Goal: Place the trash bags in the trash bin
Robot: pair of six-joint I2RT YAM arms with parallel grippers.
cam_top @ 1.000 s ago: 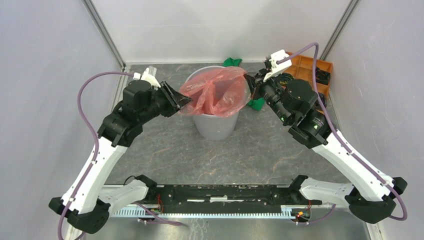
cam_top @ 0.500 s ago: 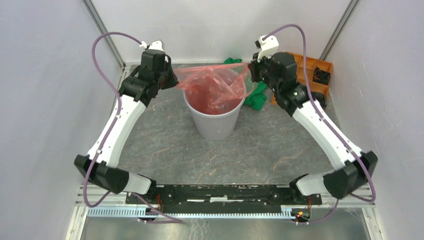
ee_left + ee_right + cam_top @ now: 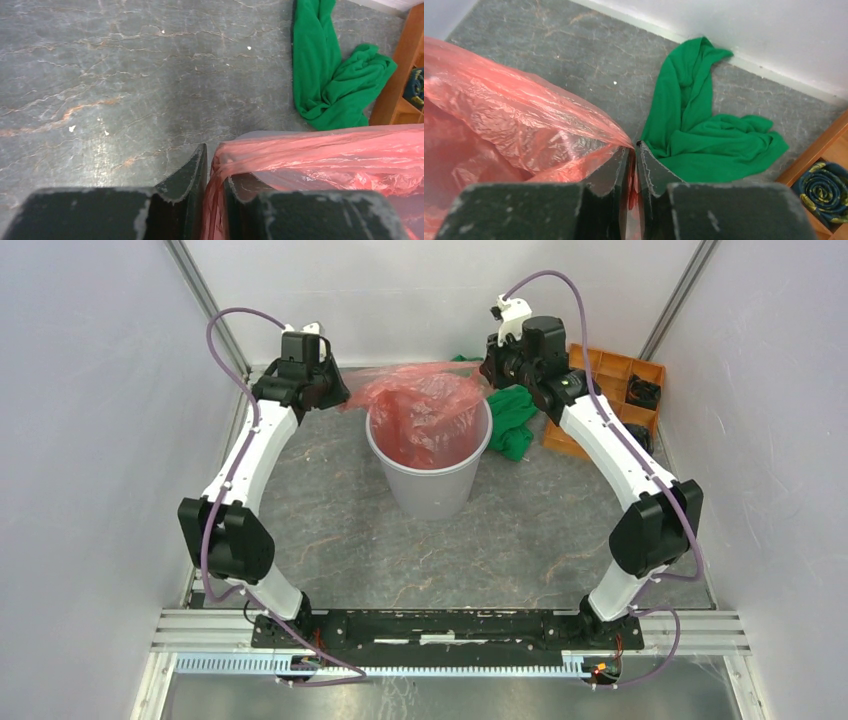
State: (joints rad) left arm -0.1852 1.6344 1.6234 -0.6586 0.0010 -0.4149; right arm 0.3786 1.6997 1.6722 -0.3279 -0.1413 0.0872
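Since half a second ago both arms have reached farther back, and the trash bag (image 3: 425, 418) now sits deeper in the trash bin (image 3: 432, 492), its mouth stretched across the rim. The left gripper (image 3: 215, 164) and right gripper (image 3: 633, 149) each pinch its film.

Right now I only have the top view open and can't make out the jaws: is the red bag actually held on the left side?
Observer: Yes. The left wrist view shows the left gripper with its jaws closed on a bunched edge of the trash bag.
Operator: And the right side?
Observer: The right wrist view shows the right gripper pinching the film at the very tips of its jaws.
Operator: Is the green cloth caught in there too?
Observer: No; the green cloth lies on the table beyond the jaws, not between them.
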